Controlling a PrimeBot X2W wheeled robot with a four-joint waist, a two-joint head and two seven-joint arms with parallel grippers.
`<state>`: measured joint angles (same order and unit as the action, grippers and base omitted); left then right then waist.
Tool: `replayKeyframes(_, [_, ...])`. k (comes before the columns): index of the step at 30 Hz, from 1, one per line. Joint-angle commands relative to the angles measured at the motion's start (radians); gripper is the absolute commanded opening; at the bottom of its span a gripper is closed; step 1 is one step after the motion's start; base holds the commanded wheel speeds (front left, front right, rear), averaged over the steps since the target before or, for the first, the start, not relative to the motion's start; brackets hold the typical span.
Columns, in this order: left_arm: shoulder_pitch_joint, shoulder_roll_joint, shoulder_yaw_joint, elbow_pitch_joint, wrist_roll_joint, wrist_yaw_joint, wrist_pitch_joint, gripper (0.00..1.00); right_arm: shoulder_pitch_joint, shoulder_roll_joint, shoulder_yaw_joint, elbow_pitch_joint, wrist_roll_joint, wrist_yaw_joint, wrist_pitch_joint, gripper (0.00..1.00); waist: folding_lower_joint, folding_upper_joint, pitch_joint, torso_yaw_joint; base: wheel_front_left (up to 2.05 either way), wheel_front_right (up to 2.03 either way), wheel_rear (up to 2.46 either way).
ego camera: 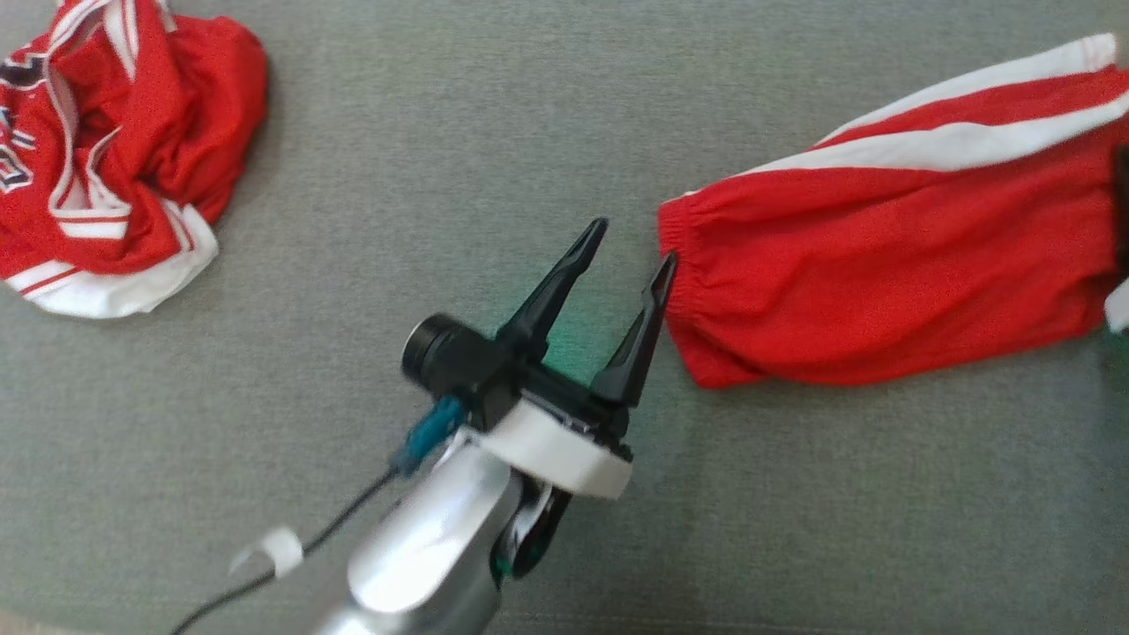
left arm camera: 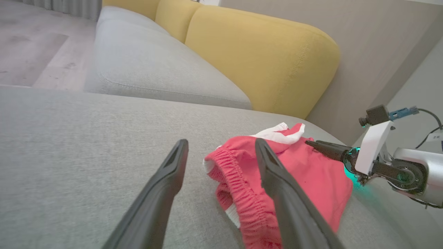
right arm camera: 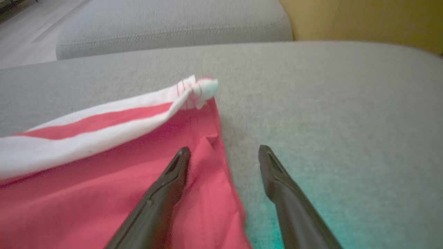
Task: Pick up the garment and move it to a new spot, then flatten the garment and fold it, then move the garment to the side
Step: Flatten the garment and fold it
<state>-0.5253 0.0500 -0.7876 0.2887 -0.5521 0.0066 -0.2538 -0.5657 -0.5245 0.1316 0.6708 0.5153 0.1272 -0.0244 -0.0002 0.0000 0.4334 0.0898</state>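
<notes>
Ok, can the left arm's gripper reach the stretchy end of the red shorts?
Probably yes. The left gripper is open right beside the elastic waistband of the red shorts. One fingertip is about at the waistband's edge, and nothing lies in the way.

The left gripper (ego camera: 633, 242) has two long black fingers (ego camera: 547, 300). Its arm (ego camera: 423, 547) is shiny silver, with a thin black cable (ego camera: 348, 509).

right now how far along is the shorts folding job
Done: the red shorts lie flat, apparently folded lengthwise, on the grey cushion. In hand: nothing; left gripper and right gripper stand open at the waistband and hem. Left: probably another fold, then moving them aside.
</notes>
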Motion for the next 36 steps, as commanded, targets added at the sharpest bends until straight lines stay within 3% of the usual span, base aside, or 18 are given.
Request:
replayKeyframes(1, [0.015,0.000,0.042,-0.048,0.023,0.012,-0.008,1.00,0.014,-0.028,0.018,-0.016,0.021,0.003,0.004,1.00,0.0002,0.0000,-0.005,0.010,0.00,0.00,0.00])
replayKeyframes(7, [0.119,0.004,0.108,-0.164,0.122,0.038,-0.008,1.00,0.025,-0.040,0.059,0.046,0.121,0.003,0.056,1.00,0.0002,0.0000,-0.018,0.059,0.00,0.00,0.00])
replayKeyframes(8, [0.132,0.004,0.119,-0.178,0.133,0.041,-0.008,1.00,0.026,-0.038,0.071,0.051,0.144,0.003,0.069,0.73,0.0002,0.0000,-0.023,0.065,0.00,0.00,0.00])
replayKeyframes(9, [0.143,0.006,0.130,-0.190,0.143,0.042,-0.008,1.00,0.026,-0.036,0.081,0.054,0.169,0.003,0.081,0.28,0.0002,0.0000,-0.029,0.069,0.00,0.00,0.00])
replayKeyframes(10, [0.155,0.007,0.140,-0.202,0.152,0.043,-0.008,1.00,0.026,-0.038,0.092,0.053,0.189,0.003,0.087,0.00,0.0002,0.0000,-0.037,0.072,0.00,0.00,0.00])
replayKeyframes(14, [0.215,0.019,0.197,-0.253,0.173,0.050,-0.008,1.00,0.014,-0.058,0.109,0.074,0.241,0.003,0.047,0.00,0.0002,0.0000,-0.083,0.051,0.00,0.00,0.00])
replayKeyframes(25, [0.289,0.041,0.261,-0.300,0.193,0.045,-0.008,1.00,0.048,-0.114,0.066,0.191,0.220,0.003,-0.031,0.00,0.0002,0.0000,-0.152,-0.058,0.00,0.00,0.00])
replayKeyframes(30, [0.298,0.036,0.277,-0.296,0.197,0.047,-0.008,1.00,0.027,-0.098,0.074,0.100,0.208,0.003,-0.059,0.00,0.0002,0.0000,-0.175,-0.091,0.00,0.00,0.00])
replayKeyframes(36, [0.319,0.032,0.285,-0.284,0.193,0.034,-0.008,1.00,0.021,-0.020,0.119,-0.132,0.178,0.003,-0.010,0.00,0.0002,0.0000,-0.213,-0.099,0.00,0.00,0.00])
